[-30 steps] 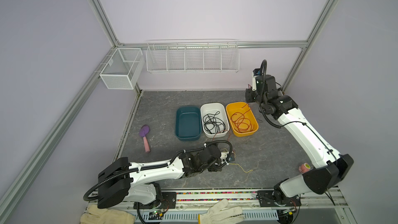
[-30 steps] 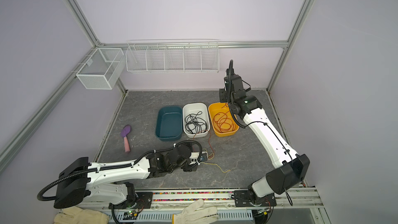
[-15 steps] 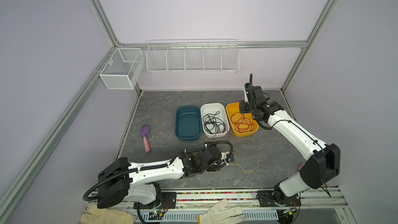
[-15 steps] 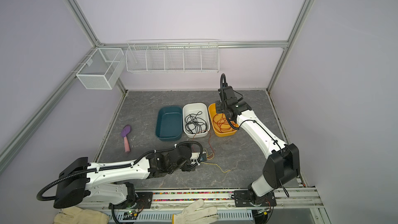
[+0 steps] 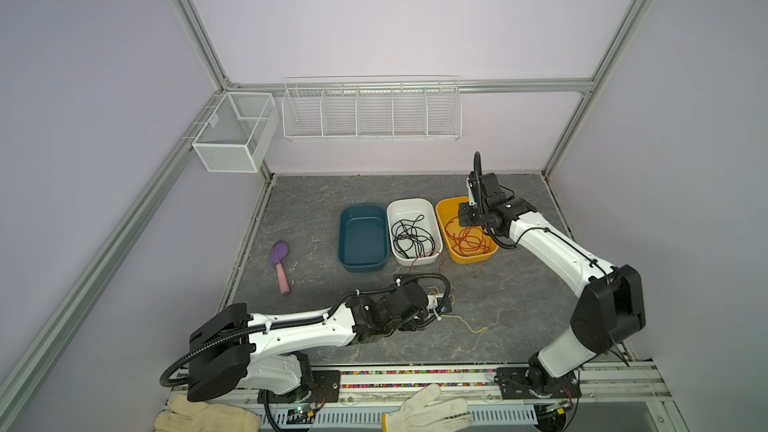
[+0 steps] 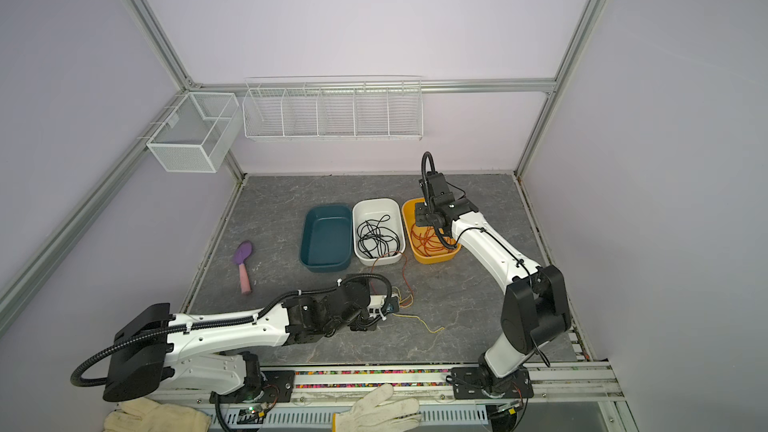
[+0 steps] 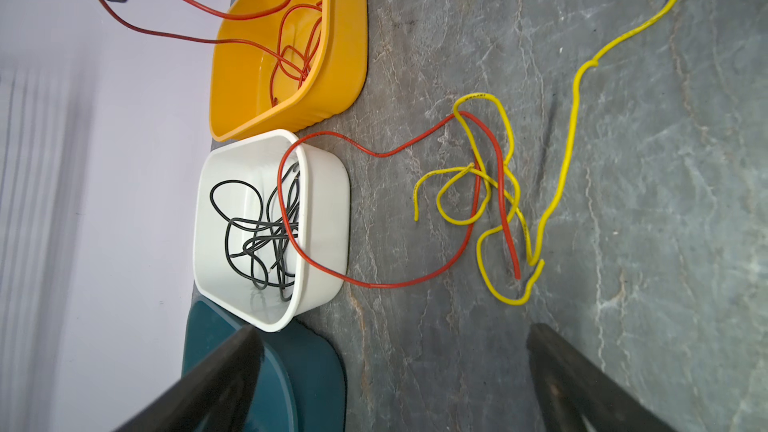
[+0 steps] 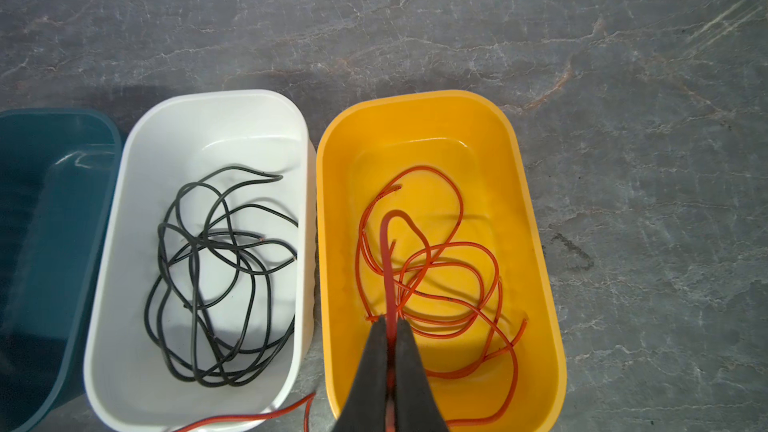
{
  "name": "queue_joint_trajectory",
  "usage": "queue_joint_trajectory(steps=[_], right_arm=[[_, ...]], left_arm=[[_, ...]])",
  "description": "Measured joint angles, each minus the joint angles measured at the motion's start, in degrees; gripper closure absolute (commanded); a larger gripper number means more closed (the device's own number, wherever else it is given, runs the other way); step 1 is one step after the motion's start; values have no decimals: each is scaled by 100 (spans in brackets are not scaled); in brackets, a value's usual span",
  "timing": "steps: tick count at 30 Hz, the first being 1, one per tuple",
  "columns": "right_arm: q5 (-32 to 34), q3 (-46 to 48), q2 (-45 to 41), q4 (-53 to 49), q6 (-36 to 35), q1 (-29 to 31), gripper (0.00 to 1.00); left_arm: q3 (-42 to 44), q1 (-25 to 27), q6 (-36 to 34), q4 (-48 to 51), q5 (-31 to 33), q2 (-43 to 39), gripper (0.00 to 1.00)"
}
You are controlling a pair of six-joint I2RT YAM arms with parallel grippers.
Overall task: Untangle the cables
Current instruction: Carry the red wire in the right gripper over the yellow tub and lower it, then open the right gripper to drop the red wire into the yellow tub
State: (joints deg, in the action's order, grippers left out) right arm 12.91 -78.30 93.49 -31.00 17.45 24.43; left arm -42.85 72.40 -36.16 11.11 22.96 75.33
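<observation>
In both top views our right jaws hang over the yellow tub (image 5: 473, 258). Left wrist: our left jaws stand spread, with tangled red and yellow cables (image 7: 502, 201) on the worktop (image 7: 665, 160) ahead of them. Right wrist: our right jaws pinch a red cable (image 8: 387, 268).

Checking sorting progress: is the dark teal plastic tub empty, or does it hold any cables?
Empty. In both top views the dark teal plastic tub shows only its bare floor, with nothing lying inside or hanging over its rim.

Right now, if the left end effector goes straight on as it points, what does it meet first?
Probably the yellow cable, tangled with a red cable on the table; depth is unclear.
</observation>
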Motion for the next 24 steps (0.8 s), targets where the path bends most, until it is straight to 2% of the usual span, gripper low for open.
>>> queue_joint_trajectory(steps=[9,24], right_arm=[[-516,-35,424,-291,125,-166,94],[-911,-125,898,-516,125,-267,94]], left_arm=[[0,44,-15,0,61,2,1],[0,96,-55,-2,129,2,1]])
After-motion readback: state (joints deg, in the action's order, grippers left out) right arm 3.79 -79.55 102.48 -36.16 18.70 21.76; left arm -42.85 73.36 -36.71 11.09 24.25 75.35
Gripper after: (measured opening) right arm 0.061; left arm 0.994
